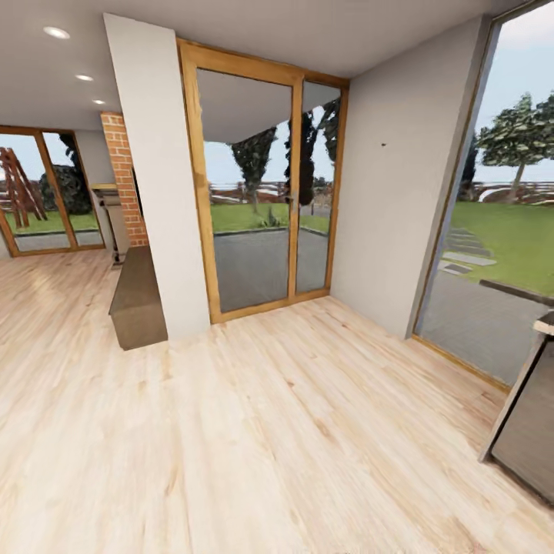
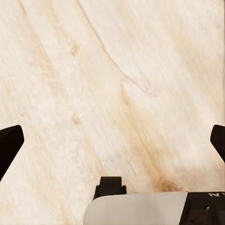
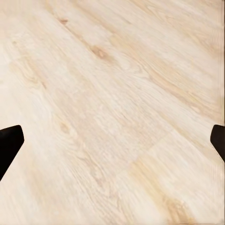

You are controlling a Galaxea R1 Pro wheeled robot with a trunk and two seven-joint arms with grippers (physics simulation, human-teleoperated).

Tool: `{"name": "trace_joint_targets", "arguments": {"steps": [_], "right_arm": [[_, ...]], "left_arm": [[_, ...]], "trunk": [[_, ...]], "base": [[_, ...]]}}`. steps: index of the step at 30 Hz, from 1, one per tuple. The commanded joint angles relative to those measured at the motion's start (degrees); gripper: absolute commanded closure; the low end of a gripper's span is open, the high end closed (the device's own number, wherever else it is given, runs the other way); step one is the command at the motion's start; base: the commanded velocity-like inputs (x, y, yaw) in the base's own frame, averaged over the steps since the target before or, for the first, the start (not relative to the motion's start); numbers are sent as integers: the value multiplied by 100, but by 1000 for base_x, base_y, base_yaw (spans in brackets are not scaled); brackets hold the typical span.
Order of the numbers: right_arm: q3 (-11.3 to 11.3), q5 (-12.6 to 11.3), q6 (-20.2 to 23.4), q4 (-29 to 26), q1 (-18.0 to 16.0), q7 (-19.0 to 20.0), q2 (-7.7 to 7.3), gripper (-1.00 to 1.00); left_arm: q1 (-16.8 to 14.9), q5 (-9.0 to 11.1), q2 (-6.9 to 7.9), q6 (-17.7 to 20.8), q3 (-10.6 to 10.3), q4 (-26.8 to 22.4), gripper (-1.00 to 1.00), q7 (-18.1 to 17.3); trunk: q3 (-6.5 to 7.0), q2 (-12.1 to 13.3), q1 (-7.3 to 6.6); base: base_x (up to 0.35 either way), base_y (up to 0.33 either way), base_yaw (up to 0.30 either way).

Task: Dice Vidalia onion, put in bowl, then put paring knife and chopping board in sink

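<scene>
The Vidalia onion, sink, chopping board, paring knife and bowl are out of view; only a corner of the countertop shows at the head view's right edge. My left gripper (image 2: pixel 112 143) hangs over pale wooden floor (image 2: pixel 117 84), its black fingertips (image 2: pixel 8 143) wide apart with nothing between them, so it is open. My right gripper (image 3: pixel 112 143) is likewise open over the same floor (image 3: pixel 112 93), with one dark fingertip (image 3: pixel 8 140) at each side edge and bare planks between.
In the head view, light wood floor (image 1: pixel 254 431) stretches ahead to a wood-framed glass door (image 1: pixel 258 192). A white pillar (image 1: pixel 158 185) with a low brown bench (image 1: pixel 138 300) stands left, beside a brick column (image 1: pixel 123 177). A dark cabinet (image 1: pixel 527 423) juts in at the right, below a tall window (image 1: pixel 500 231).
</scene>
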Motion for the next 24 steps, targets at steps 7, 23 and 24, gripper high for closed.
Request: {"name": "trace_joint_targets", "arguments": {"steps": [7,23,24], "right_arm": [[-6,-46,-13,-3,-1,10,-5,-100],[-6,-46,-13,-3,-1,-1,-6,-100],[-6,-46,-13,-3,-1,-3,-6,-100]], "left_arm": [[-2,6,4,-19,-3,4,-100,-1],[-2,-2,4,-19,-6,4,-100,-1],[-2,-4,4,-19,-6,4,-100,-1]], "trunk": [[-5,-3,0],[-5,-3,0],[-5,-3,0]], "base": [[0,0,-300],[0,0,-300],[0,0,-300]]}}
